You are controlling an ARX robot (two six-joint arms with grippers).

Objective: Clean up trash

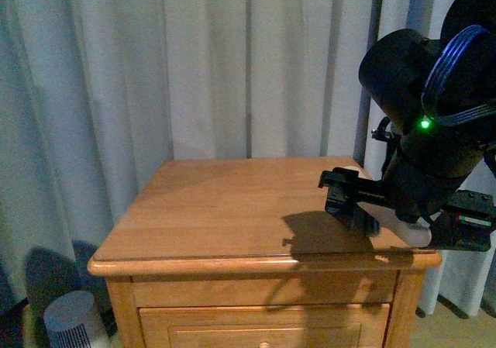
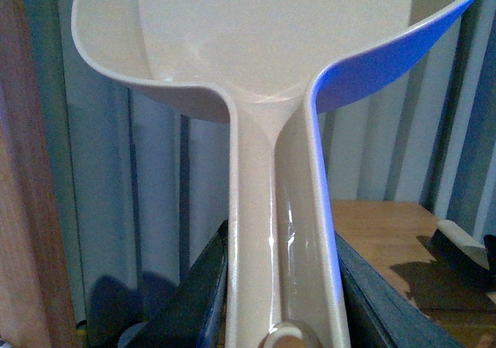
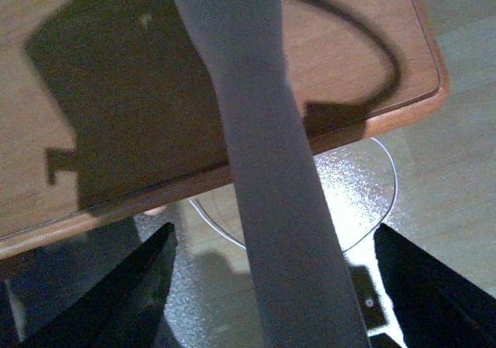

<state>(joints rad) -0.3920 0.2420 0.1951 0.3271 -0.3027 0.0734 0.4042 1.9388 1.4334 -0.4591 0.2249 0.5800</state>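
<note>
Sweeping is not yet in hand. The dustpan (image 2: 256, 38) is clamped by the left gripper (image 2: 280, 243). A pale handle (image 3: 248, 92) is between the right gripper's open fingers over the table (image 1: 217, 208), lower right. The trash cannot be located and must be found first.

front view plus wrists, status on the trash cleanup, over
Left gripper shut on dustpan handle. Right gripper straddles a pale handle over the nightstand edge, grip open. Trash wad not in view.
</note>
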